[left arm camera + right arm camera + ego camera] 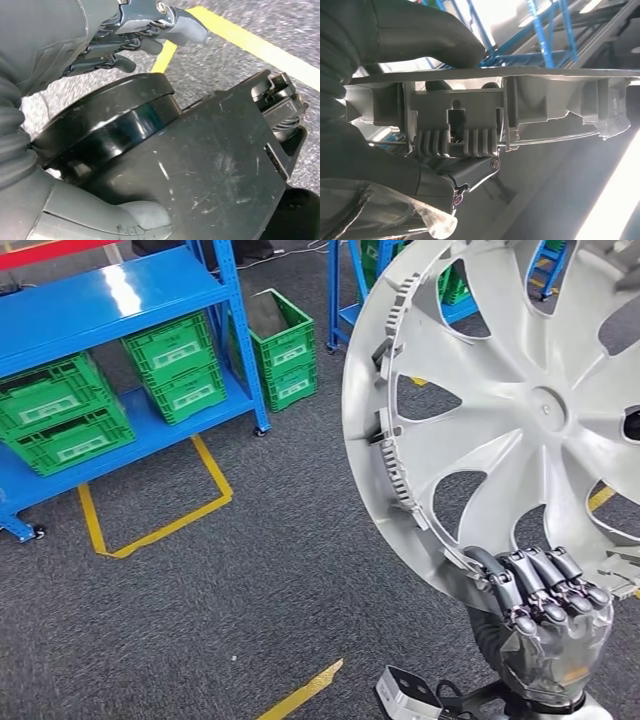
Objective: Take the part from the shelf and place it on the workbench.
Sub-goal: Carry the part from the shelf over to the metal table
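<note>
Currently, in the head view, the wheel cover [521,410] is held up off the floor at 3 o'clock of the frame, gripped at its lower rim by the right hand [547,625], fingers curled over the edge. The cover is large and is held at one rim point only, so a swing or a slip out of the fingers is judged the main risk; the thin rim clips could also be bent if it is knocked. A workbench is not seen, so the placing is judged not yet near. Grey carpet [249,580] is seen below, with yellow floor tape [155,530] at 9 o'clock. A blue shelf [113,300] with green crates [64,415] is at 10 o'clock, and another green crate [283,350] stands on the floor at 12 o'clock, beside a second blue rack [336,300].

Left wrist view: the left hand [143,35] is seen with fingers apart and nothing in them, hanging over grey carpet [211,65] and a yellow line [256,47].

Right wrist view: the cover's rim [482,75] is clamped between the thumb [422,35] and the fingers [456,142], which press on the clip ribs. The grip is narrow, so tilting under the cover's own weight is judged possible. Blue rack struts [546,45] are seen behind.
</note>
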Controlling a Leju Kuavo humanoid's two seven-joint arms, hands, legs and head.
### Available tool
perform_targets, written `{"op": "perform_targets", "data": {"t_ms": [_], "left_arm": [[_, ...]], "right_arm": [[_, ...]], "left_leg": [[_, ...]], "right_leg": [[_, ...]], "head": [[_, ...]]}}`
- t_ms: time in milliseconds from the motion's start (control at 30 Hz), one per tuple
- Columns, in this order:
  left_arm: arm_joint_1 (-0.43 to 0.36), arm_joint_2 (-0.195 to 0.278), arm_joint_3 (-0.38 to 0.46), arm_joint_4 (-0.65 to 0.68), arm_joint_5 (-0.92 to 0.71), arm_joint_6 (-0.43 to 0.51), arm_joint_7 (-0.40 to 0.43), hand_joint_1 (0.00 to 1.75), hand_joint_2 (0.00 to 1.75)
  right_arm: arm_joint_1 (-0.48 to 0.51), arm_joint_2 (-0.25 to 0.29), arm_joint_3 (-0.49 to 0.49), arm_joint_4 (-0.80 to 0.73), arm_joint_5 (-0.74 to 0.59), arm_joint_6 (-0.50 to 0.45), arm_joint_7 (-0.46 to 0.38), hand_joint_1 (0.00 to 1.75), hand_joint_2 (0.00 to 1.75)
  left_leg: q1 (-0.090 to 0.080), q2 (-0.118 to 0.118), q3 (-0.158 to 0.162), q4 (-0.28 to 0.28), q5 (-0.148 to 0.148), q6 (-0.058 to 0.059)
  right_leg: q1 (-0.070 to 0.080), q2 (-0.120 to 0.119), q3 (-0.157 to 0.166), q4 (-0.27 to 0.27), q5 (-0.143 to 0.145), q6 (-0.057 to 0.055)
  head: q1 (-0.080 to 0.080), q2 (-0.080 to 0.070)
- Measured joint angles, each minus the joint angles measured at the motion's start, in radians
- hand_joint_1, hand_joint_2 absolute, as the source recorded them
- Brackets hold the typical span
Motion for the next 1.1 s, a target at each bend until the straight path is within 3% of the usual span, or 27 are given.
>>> {"op": "perform_targets", "data": {"t_ms": [33,67,133,200,267,300,333,400,467,500,533,600,667,700,767,833,867,933,967,1000,1033,1100], "left_arm": [[-0.001,0.0,-0.002,0.0,-0.001,-0.004,-0.002,0.0,1.75],[-0.001,0.0,-0.003,0.0,-0.002,-0.007,-0.003,0.0,1.75],[0.002,0.0,-0.005,0.0,-0.006,-0.011,-0.006,0.0,1.75],[0.003,0.0,-0.006,0.0,-0.011,-0.013,-0.009,0.0,1.75],[0.002,-0.002,-0.009,0.0,-0.02,-0.015,-0.011,0.0,1.75],[0.001,-0.004,-0.011,0.0,-0.025,-0.013,-0.011,0.0,1.75],[0.001,-0.006,-0.015,0.0,-0.03,-0.011,-0.01,0.0,1.75],[0.003,-0.008,-0.023,0.0,-0.039,-0.006,-0.005,0.0,1.75],[0.006,-0.006,-0.028,0.001,-0.043,-0.005,0.0,0.0,1.75],[0.006,-0.006,-0.029,0.001,-0.045,-0.005,0.001,0.0,1.75],[0.005,-0.005,-0.03,0.001,-0.047,-0.005,0.003,0.0,1.75],[0.003,-0.005,-0.031,0.001,-0.05,-0.003,0.01,0.0,1.75],[0.001,-0.005,-0.033,0.001,-0.053,0.002,0.021,0.0,1.75],[0.0,-0.005,-0.035,0.001,-0.054,0.005,0.028,0.0,1.75],[-0.002,-0.005,-0.037,0.001,-0.059,0.009,0.043,0.0,1.75],[-0.005,-0.004,-0.041,0.001,-0.069,0.009,0.056,0.0,1.75],[-0.006,-0.004,-0.044,0.001,-0.073,0.008,0.061,0.0,1.75],[-0.009,-0.004,-0.05,0.001,-0.076,0.006,0.063,0.0,1.75],[-0.011,-0.003,-0.052,0.001,-0.077,0.006,0.063,0.0,1.75],[-0.013,-0.003,-0.053,0.001,-0.079,0.006,0.063,0.0,1.75],[-0.014,-0.003,-0.054,0.001,-0.082,0.005,0.062,0.0,1.75],[-0.013,-0.003,-0.057,0.001,-0.09,0.005,0.062,0.0,1.75]], "right_arm": [[0.0,0.0,-0.001,0.0,0.0,0.0,0.0,1.75,1.75],[0.001,0.0,-0.002,0.0,0.0,0.0,0.0,1.75,1.75],[0.001,0.0,-0.004,0.0,0.0,0.0,0.0,1.75,1.75],[0.001,0.0,-0.005,0.0,0.0,0.0,0.001,1.75,1.75],[0.005,0.0,-0.008,0.0,0.0,-0.001,0.001,1.75,1.75],[0.008,0.0,-0.011,0.0,0.0,-0.001,-0.001,1.75,1.75],[0.01,0.001,-0.013,0.0,0.0,-0.001,-0.004,1.75,1.75],[0.015,0.002,-0.017,0.0,0.0,-0.001,-0.012,1.75,1.75],[0.021,0.004,-0.018,0.0,0.0,-0.001,-0.017,1.75,1.75],[0.026,0.004,-0.02,0.0,0.0,-0.001,-0.018,1.75,1.75],[0.03,0.004,-0.021,0.0,0.0,-0.001,-0.018,1.75,1.75],[0.037,0.005,-0.023,-0.001,0.0,-0.001,-0.019,1.75,1.75],[0.041,0.006,-0.023,-0.004,0.0,-0.001,-0.021,1.75,1.75],[0.044,0.007,-0.024,-0.007,0.0,-0.001,-0.023,1.75,1.75],[0.056,0.012,-0.026,-0.014,0.0,-0.001,-0.027,1.75,1.75],[0.07,0.019,-0.03,-0.019,0.0,-0.001,-0.03,1.75,1.75],[0.075,0.022,-0.031,-0.021,0.0,-0.001,-0.03,1.75,1.75],[0.078,0.026,-0.031,-0.022,0.0,-0.001,-0.03,1.75,1.75],[0.08,0.028,-0.032,-0.022,0.0,-0.001,-0.029,1.75,1.75],[0.083,0.029,-0.032,-0.022,0.0,-0.001,-0.028,1.75,1.75],[0.086,0.03,-0.033,-0.022,0.0,-0.001,-0.028,1.75,1.75],[0.092,0.031,-0.034,-0.022,0.0,-0.001,-0.028,1.75,1.75]], "left_leg": [[0.0,-0.003,0.013,-0.028,0.027,0.003],[0.0,-0.012,0.041,-0.09,0.067,0.007],[0.004,-0.068,0.095,-0.218,0.129,0.017],[0.004,-0.105,0.113,-0.273,0.14,0.024],[0.006,-0.085,0.113,-0.287,0.137,0.029],[0.008,-0.071,0.115,-0.294,0.139,0.032],[0.01,-0.057,0.117,-0.301,0.143,0.036],[0.009,-0.025,0.119,-0.309,0.146,0.042],[0.004,0.008,0.119,-0.308,0.145,0.045],[0.002,0.023,0.119,-0.307,0.144,0.046],[0.0,0.037,0.119,-0.306,0.143,0.046],[-0.002,0.059,0.122,-0.304,0.14,0.043],[-0.007,0.077,0.123,-0.299,0.135,0.035],[-0.009,0.083,0.124,-0.297,0.133,0.031],[-0.01,0.093,0.126,-0.296,0.131,0.022],[-0.007,0.068,0.12,-0.274,0.109,0.009],[-0.004,0.045,0.106,-0.237,0.082,0.004],[0.0,0.009,0.057,-0.112,0.013,-0.002],[0.001,0.003,0.033,-0.049,-0.012,-0.004],[0.001,0.0,0.02,-0.013,-0.019,-0.004],[0.002,-0.002,0.024,-0.014,-0.004,-0.003],[0.006,-0.019,0.072,-0.12,0.071,0.0]], "right_leg": [[0.0,0.014,0.0,0.001,0.0,0.0],[0.0,0.028,0.001,0.002,0.0,0.0],[-0.001,0.054,-0.002,0.006,0.002,0.004],[-0.005,0.077,-0.017,0.009,0.008,0.015],[-0.008,0.097,-0.033,0.008,0.015,0.029],[-0.007,0.089,-0.041,0.013,0.012,0.034],[-0.003,0.067,-0.054,0.033,-0.001,0.039],[0.002,0.002,-0.104,0.135,-0.058,0.044],[0.001,-0.028,-0.159,0.26,-0.109,0.049],[0.0,-0.033,-0.167,0.284,-0.112,0.051],[0.0,-0.037,-0.155,0.268,-0.096,0.051],[0.001,-0.061,-0.077,0.134,-0.04,0.047],[0.006,-0.088,-0.01,0.022,-0.01,0.037],[0.009,-0.093,0.001,0.002,-0.01,0.032],[0.009,-0.077,-0.001,0.002,-0.007,0.021],[0.005,-0.061,-0.003,-0.001,-0.001,0.011],[0.002,-0.053,-0.003,-0.003,0.002,0.007],[0.001,-0.035,-0.006,-0.002,0.005,0.002],[0.001,-0.024,-0.007,-0.002,0.006,0.001],[0.001,-0.012,-0.007,-0.001,0.006,0.0],[0.001,0.002,-0.007,0.001,0.006,0.0],[0.001,0.032,-0.006,0.005,0.006,0.001]], "head": [[0.0,0.0],[0.0,0.0],[0.001,0.0],[0.0,0.0],[-0.002,0.0],[0.0,0.0],[0.003,0.0],[0.011,0.0],[0.014,0.0],[0.014,0.0],[0.014,0.0],[0.014,0.0],[0.013,0.0],[0.013,0.0],[0.012,0.0],[0.011,0.0],[0.01,0.0],[0.008,0.0],[0.008,0.0],[0.008,0.0],[0.008,0.0],[0.008,0.0]]}}
